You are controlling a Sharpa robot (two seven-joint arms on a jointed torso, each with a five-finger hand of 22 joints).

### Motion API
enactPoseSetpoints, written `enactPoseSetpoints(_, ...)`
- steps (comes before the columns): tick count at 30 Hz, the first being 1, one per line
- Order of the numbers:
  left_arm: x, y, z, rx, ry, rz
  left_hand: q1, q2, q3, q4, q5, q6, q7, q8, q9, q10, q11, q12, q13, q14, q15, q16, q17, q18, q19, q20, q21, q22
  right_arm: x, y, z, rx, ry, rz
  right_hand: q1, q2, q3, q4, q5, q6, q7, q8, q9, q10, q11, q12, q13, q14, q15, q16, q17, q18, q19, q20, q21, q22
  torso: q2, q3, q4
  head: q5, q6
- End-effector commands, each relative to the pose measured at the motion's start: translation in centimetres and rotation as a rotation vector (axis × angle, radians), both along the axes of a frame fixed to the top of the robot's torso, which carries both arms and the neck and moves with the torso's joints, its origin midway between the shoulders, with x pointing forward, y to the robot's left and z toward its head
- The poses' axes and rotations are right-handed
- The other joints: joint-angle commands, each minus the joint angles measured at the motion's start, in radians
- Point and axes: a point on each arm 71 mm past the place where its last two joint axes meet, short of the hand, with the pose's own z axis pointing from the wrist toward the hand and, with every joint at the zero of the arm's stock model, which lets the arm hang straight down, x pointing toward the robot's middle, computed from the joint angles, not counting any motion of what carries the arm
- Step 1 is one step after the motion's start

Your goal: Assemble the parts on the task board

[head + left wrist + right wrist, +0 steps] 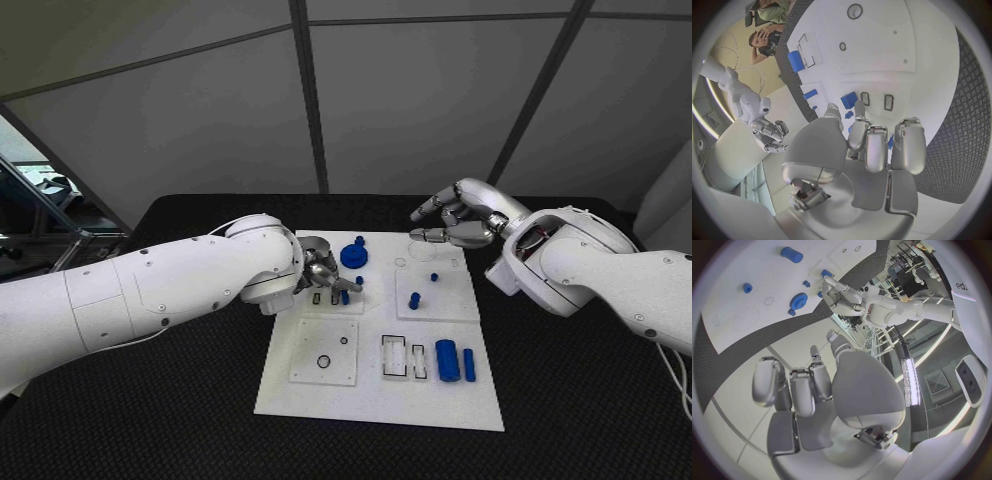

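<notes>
Your left hand [320, 277] hangs over the board's [378, 400] left side, fingers curled down around small blue parts; whether it grips one you cannot tell. Lower slowly and keep the part upright over its socket. Nearer you than that hand lie a blue cylinder [447, 360] and a slim bar [469, 364], smooth and matte, beside rectangular slots. Just beyond its fingertips sits a toothed blue gear [353, 256]. Your right hand [454, 218] hovers past the board's far edge, fingers loosely curled, holding nothing visible. The board is flat, glossy white.
</notes>
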Motion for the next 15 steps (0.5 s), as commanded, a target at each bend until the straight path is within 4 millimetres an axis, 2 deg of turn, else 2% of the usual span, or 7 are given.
enactPoseSetpoints(1, 0.02, -0.07, -0.03, 0.028, 0.015, -0.013, 0.012, 0.005, -0.004, -0.003, 0.001, -0.006, -0.002, 0.009, 0.004, 0.008, -0.001, 0.007, 0.002, 0.079, -0.005, 0.004, 0.169, 0.005, 0.007, 0.002, 0.005, 0.026, 0.02, 0.07, 0.12, -0.007, 0.0, 0.006, -0.004, 0.001, -0.005, -0.001, 0.003, 0.006, -0.002, 0.003, 0.0, -0.002, -0.008, -0.006, 0.051, 0.084, -0.008, -0.003, 0.178, 0.009, -0.008, -0.001, -0.003, -0.002, 0.0, 0.0004, 0.0, -0.001, -0.002)
enactPoseSetpoints(15, 0.11, -0.56, -0.06, 0.027, 0.017, -0.023, 0.074, 0.039, 0.014, -0.013, 0.002, -0.017, -0.004, 0.024, 0.027, 0.009, -0.003, 0.009, 0.007, 0.079, -0.007, 0.004, 0.169, 0.005, 0.008, 0.0, 0.007, 0.034, 0.1, 0.22, 0.02, -0.012, 0.008, 0.01, -0.002, 0.004, -0.004, 0.0, 0.016, 0.008, -0.003, 0.003, 0.0, 0.0, -0.008, -0.005, 0.051, 0.084, -0.009, -0.004, 0.177, 0.009, -0.007, -0.002, -0.004, -0.002, 0.0, 0.0006, 0.0015, -0.003, -0.008)
